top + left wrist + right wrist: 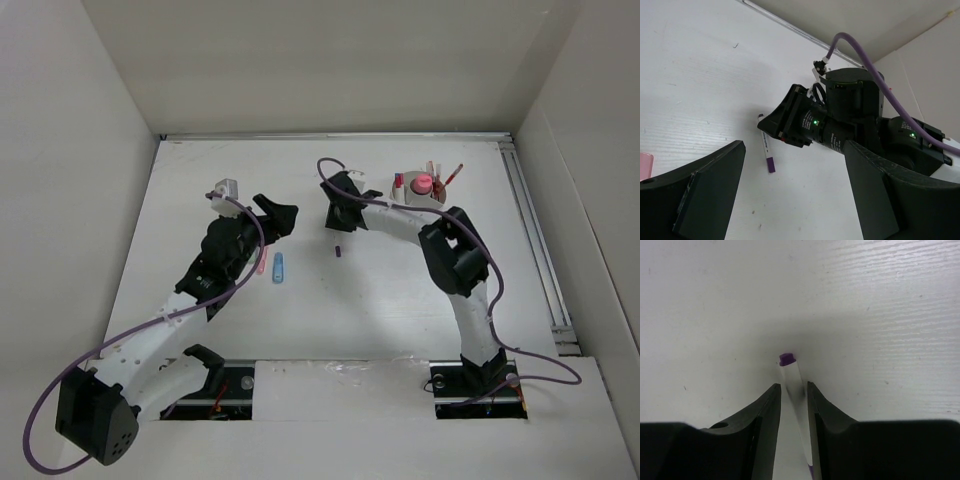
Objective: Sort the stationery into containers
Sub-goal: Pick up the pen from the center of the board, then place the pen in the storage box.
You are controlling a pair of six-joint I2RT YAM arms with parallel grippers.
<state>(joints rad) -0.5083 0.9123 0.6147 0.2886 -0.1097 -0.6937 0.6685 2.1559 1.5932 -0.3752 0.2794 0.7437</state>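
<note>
A white marker with purple ends point(792, 377) lies on the table; its purple cap also shows in the top view point(338, 251) and the left wrist view point(771, 164). My right gripper point(792, 388) is down at the table with its jaws narrowly open around the marker's body, a thin gap on each side; it also shows in the top view point(340, 222). My left gripper point(280, 216) is open and empty above the table, left of the marker point(795, 167). A blue piece point(279, 268) and a pink piece point(262, 266) lie under the left arm. The round white tub point(437, 197) holds red pens, markers and a pink item.
White walls enclose the table on the left, back and right. A metal rail point(535, 235) runs along the right edge. The right arm's purple cable point(860, 50) arches over its wrist. A pink piece end point(645, 166) shows at the left wrist view's edge.
</note>
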